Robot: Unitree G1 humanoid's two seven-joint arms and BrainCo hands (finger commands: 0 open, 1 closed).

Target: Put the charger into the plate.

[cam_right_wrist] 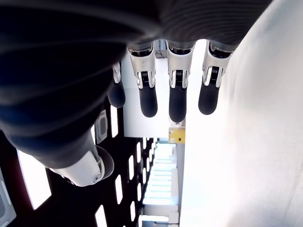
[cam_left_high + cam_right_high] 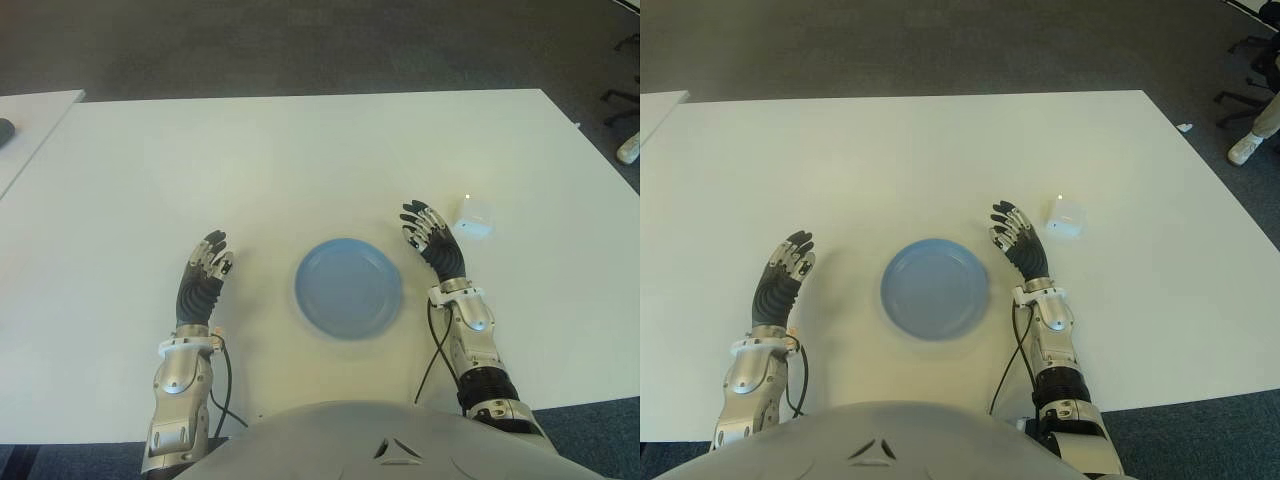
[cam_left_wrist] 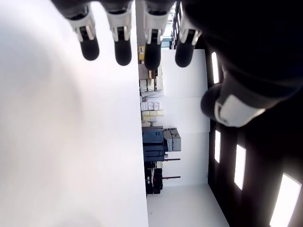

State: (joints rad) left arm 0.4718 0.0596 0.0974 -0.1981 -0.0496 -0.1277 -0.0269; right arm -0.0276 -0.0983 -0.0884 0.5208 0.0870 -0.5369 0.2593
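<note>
Right of plate [image 2: 349,288]: charger [image 2: 475,217] on table [image 2: 300,160], right hand [image 2: 432,243] beside it (fingers spread, empty); left hand [image 2: 204,277] likewise.

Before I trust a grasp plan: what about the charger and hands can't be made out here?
- Charger: too small in both eye views to show prongs or cable; absent from both wrist views.
- Right hand: exactly how high it is above the table.
- Left hand: its exact height too.
</note>
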